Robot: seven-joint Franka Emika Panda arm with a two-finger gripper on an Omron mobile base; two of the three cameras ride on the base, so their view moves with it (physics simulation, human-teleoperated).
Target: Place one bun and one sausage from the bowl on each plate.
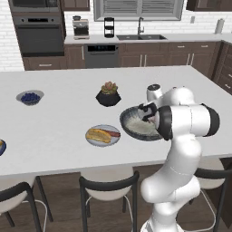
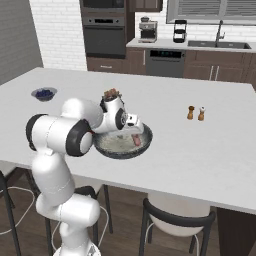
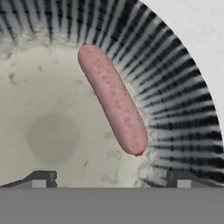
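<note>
The dark ribbed bowl (image 1: 132, 126) (image 2: 120, 145) sits near the counter's front edge. One pink sausage (image 3: 113, 98) (image 2: 136, 140) lies inside it against the ribbed wall (image 3: 175, 100). My gripper (image 3: 111, 181) (image 2: 135, 129) hangs open just above the bowl, with the sausage lying ahead of its spread fingertips (image 3: 41, 179) and touching neither. Left of the bowl, the light grey plate (image 1: 108, 143) carries a bun (image 1: 98, 135) and a sausage (image 1: 112, 133). The blue-rimmed plate (image 1: 2, 151) is cut off by the left edge, with something yellowish on it.
A potted plant (image 1: 108, 94) stands just behind the bowl. A small bowl of blue berries (image 1: 30, 97) (image 2: 44, 93) sits far left. Salt and pepper shakers (image 2: 195, 113) stand to the right. Stools are tucked under the counter's front edge.
</note>
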